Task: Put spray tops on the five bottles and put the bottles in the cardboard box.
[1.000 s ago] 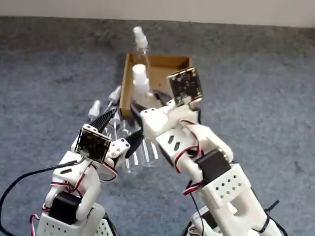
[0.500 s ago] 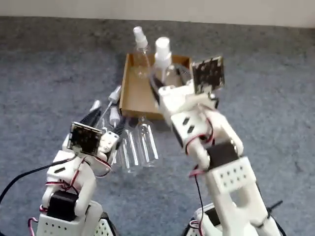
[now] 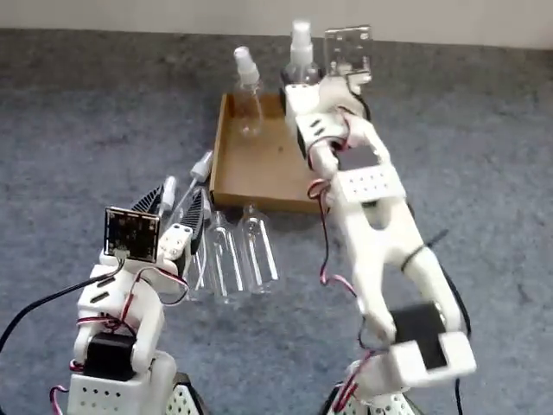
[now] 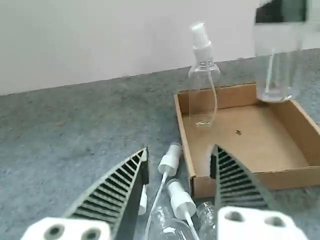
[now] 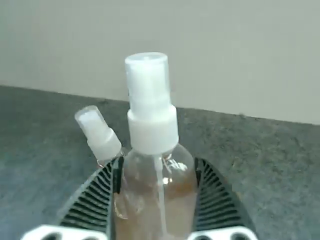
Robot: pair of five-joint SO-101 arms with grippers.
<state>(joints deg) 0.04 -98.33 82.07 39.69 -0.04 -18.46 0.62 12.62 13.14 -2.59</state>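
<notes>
The cardboard box [image 3: 259, 173] lies on the grey carpet. One clear bottle with a spray top [image 3: 249, 95] stands in its far left corner. My right gripper [image 3: 302, 82] is shut on a second capped bottle [image 5: 152, 190], upright over the box's far right corner [image 4: 274, 65]. My left gripper [image 3: 180, 203] hangs open above loose spray tops [image 4: 170, 160] just in front of the box, with nothing between its fingers [image 4: 120, 195]. Uncapped clear bottles [image 3: 242, 255] lie side by side beside it.
Grey carpet spreads on all sides, with a pale wall [image 3: 432, 17] along the far edge. The box floor [image 4: 250, 145] between the two upright bottles is bare. Another loose spray top [image 3: 166, 188] lies left of the box.
My right arm has stretched out, carrying the capped bottle from the box's near edge to its far right corner. My left gripper has swung left, over the loose spray tops.
</notes>
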